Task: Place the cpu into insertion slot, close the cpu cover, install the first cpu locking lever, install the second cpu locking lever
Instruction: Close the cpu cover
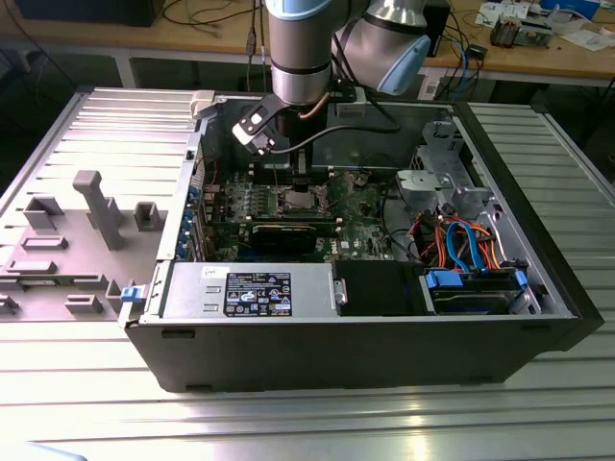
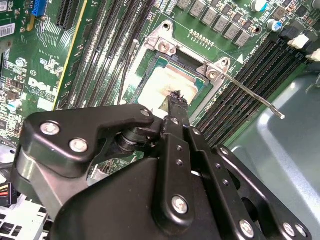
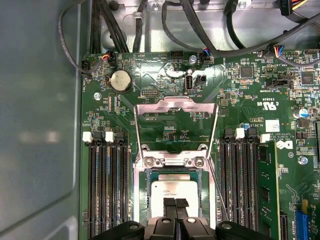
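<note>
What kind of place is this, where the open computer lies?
Probably a robotics lab or workshop. An opened computer case lies on a ribbed metal table, a robot arm reaches into it, and wooden benches with cables and loose parts stand behind.

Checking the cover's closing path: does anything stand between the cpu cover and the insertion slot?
Yes. The tool, fingertips together, is down over the cpu seated in the insertion slot, while the cpu cover lies swung open beyond it. The tool stands where the cover would fold down; nothing else visible does.
</note>
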